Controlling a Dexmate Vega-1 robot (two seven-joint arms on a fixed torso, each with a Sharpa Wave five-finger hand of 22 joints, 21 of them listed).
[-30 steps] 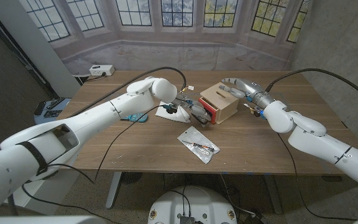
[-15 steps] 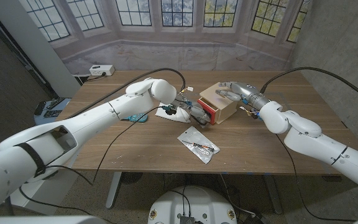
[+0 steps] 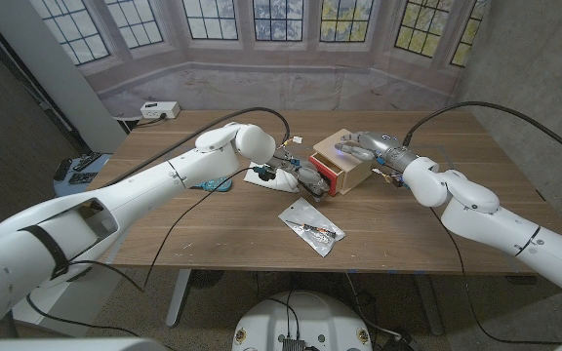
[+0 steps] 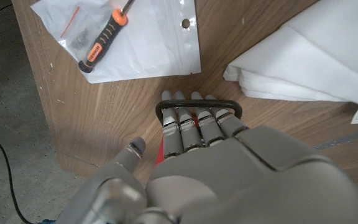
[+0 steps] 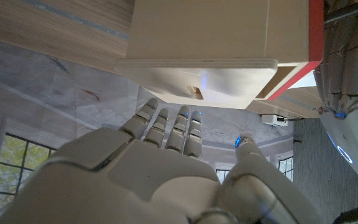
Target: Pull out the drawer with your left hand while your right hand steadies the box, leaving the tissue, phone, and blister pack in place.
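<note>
A: Left wrist view first: our left hand (image 4: pixel 229 168) has its fingers (image 4: pixel 188 127) hooked through a dark loop handle (image 4: pixel 197 107), gripping it, with a sliver of the red drawer front (image 4: pixel 159 149) showing beside them.

B: We agree. In the head view that left hand (image 3: pixel 305 176) sits at the red drawer front (image 3: pixel 328 174) of the small pale wooden box (image 3: pixel 352 158), on the side facing the middle of the brown wooden table (image 3: pixel 213 234).

A: And our right hand (image 3: pixel 364 146)?

B: It lies over the top of the box, fingers reaching across the lid. The right wrist view shows the right hand (image 5: pixel 160 162) with fingers (image 5: pixel 166 127) stretched toward the pale box (image 5: pixel 216 43). We take it as pressing on the box rather than clasping it; whether the palm touches we cannot tell.

A: Around the box, then. A white folded tissue (image 3: pixel 264 174) lies just beside the left hand, on the side away from the box; the left wrist view shows the same white tissue (image 4: pixel 316 56).

B: A clear plastic blister pack with an orange-and-black screwdriver (image 3: pixel 311 227) lies nearer the table's front edge than the box, apart from it. It shows close up beyond the fingertips as the blister pack (image 4: pixel 123 37).

A: A teal phone (image 3: pixel 215 184) lies beyond the tissue from the box, partly under our left arm.
</note>
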